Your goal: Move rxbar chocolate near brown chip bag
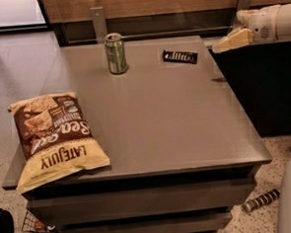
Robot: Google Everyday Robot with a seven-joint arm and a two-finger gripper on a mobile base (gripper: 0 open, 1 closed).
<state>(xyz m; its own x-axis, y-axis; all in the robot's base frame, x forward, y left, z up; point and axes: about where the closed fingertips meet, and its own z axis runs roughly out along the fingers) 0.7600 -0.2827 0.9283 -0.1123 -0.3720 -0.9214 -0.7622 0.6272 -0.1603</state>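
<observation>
The rxbar chocolate is a small flat black bar lying at the back of the grey table, right of centre. The brown chip bag lies flat at the table's front left corner, its pale yellow end over the front edge. My gripper is at the right edge of the view, above the table's back right corner, a little right of the bar and above it. It holds nothing that I can see.
A green soda can stands upright at the back of the table, left of the bar. A dark cabinet stands right of the table. A wood-panelled wall runs behind. A striped object lies on the floor at front right.
</observation>
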